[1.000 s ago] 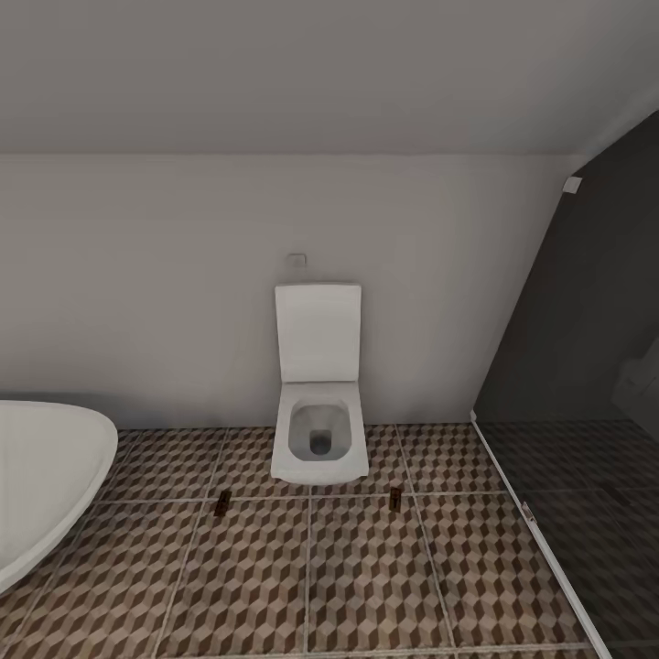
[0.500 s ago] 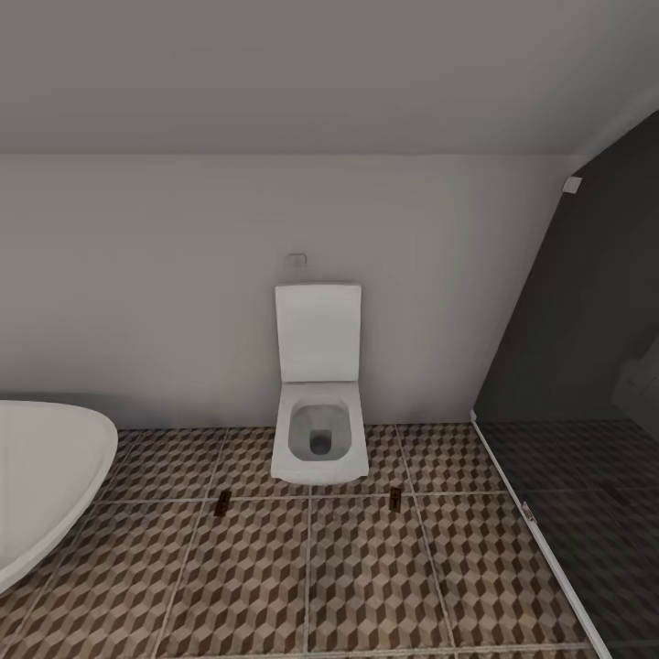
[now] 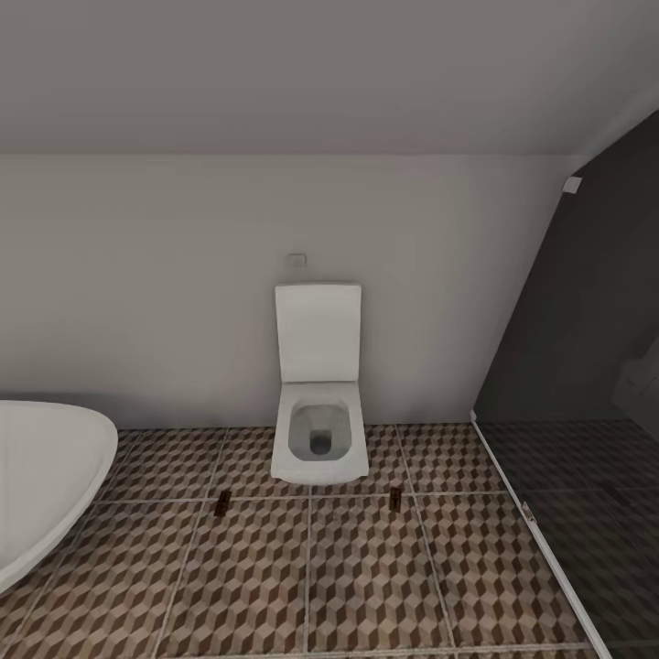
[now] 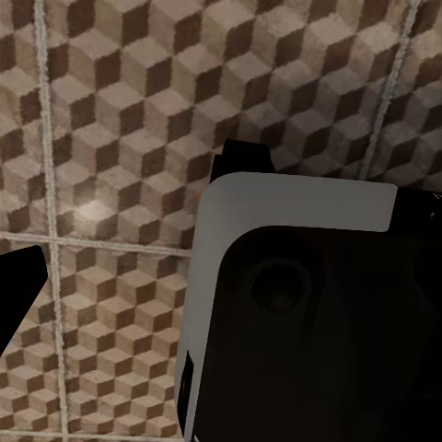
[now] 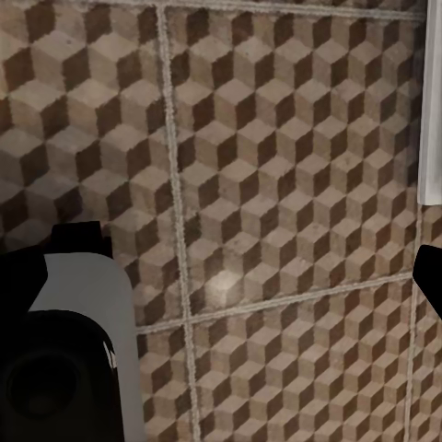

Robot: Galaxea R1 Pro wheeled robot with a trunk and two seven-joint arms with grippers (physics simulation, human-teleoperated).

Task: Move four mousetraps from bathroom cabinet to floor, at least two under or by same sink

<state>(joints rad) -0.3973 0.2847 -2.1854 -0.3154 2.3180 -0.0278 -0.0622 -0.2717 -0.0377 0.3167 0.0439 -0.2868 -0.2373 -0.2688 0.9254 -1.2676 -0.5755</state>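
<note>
Bathroom floor (image 3: pixel 366 567) nearest – square tiles, brown-beige-white cube print, pale grout. Two mousetraps (image 3: pixel 222 501) (image 3: pixel 395 498) – tiny dark brown slabs – lie on floor just in front of toilet (image 3: pixel 319 430), one off each front corner. Bathtub (image 3: pixel 46 476) well left of toilet, dark shower zone (image 3: pixel 586 513) to its right. Grippers' state: cannot tell, left or right.

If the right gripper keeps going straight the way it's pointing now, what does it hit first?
Most likely the bare bathroom floor: the right wrist view looks straight onto cube-pattern tiles, nothing between, though depth is unclear.
</note>
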